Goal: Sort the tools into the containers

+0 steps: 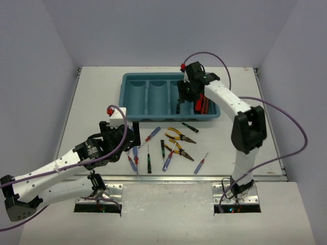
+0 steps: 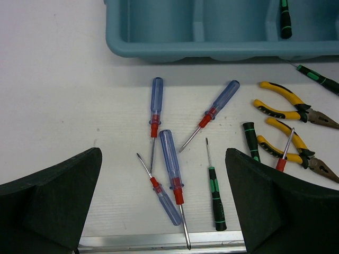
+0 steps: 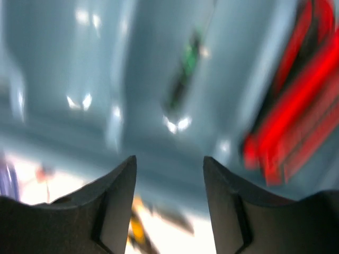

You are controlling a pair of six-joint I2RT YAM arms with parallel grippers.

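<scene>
Left gripper [image 2: 163,153] spread wide and empty above blue-and-red screwdrivers [image 2: 157,98], right gripper [image 3: 169,161] parted, gripping nothing, over black-and-green screwdriver [image 3: 183,69] lying loose in teal tray [image 1: 134,109]

A white rectangular tabletop [image 1: 97,97] fills the middle. Plain pale lavender-grey walls [image 1: 163,30] rise behind it and on both sides; a silver metal strip [image 1: 168,178] edges its near side.

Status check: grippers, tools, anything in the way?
Left gripper open over loose screwdrivers. Right gripper open, empty, above tray; green-handled screwdriver inside. No obstruction seen.
</scene>
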